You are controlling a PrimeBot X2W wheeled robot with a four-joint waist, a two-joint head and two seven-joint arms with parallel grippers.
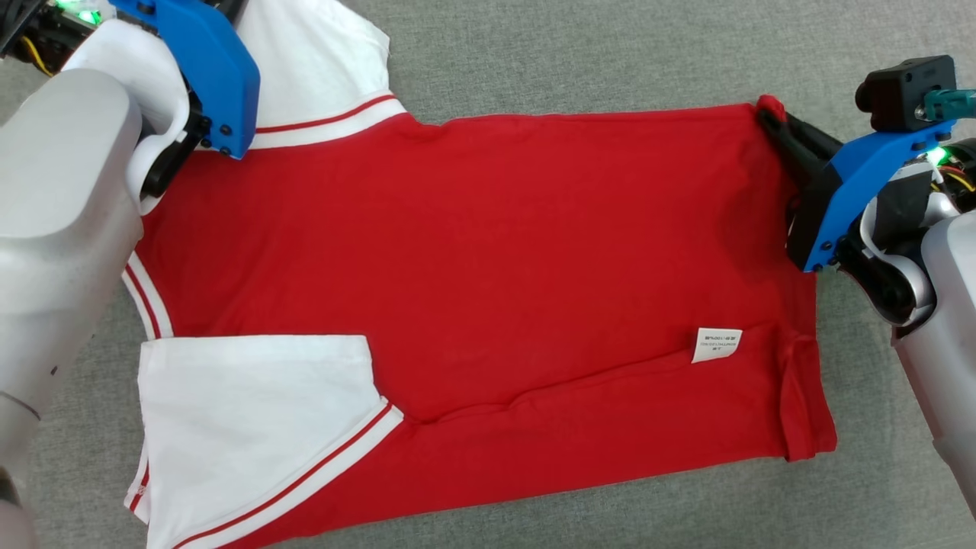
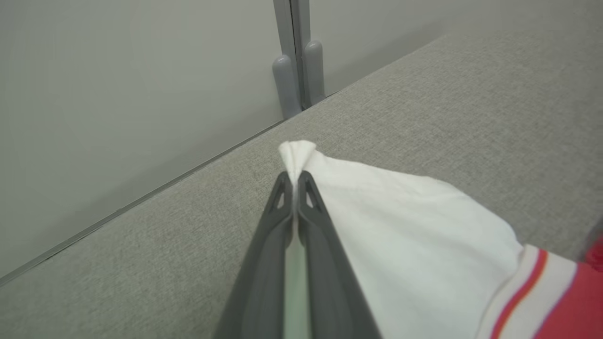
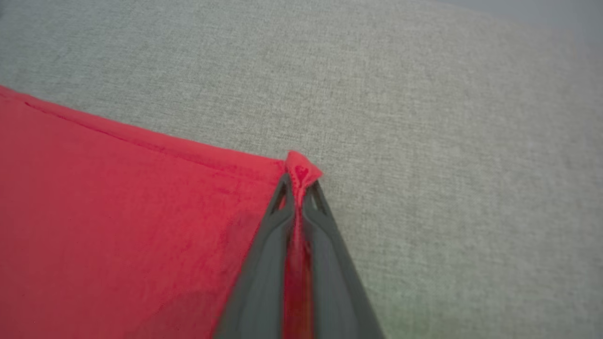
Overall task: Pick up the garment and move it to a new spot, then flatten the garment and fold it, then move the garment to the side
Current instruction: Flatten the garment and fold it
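The garment (image 1: 488, 252) is a red shirt with white sleeves, spread flat on the grey table, a white care label (image 1: 717, 344) near its hem. My left gripper (image 2: 295, 181) is shut on the tip of the far white sleeve (image 2: 405, 221), a bunch of white cloth poking past its fingertips. In the head view that arm's blue wrist (image 1: 213, 69) covers the sleeve at upper left. My right gripper (image 3: 298, 188) is shut on the far hem corner (image 3: 301, 169), red cloth pinched between its fingers; it also appears in the head view (image 1: 770, 118).
The grey fabric table (image 1: 572, 53) extends beyond the shirt on all sides. A grey wall panel with a post (image 2: 292, 70) stands along the table edge in the left wrist view. My pale forearms (image 1: 53, 229) flank the shirt left and right.
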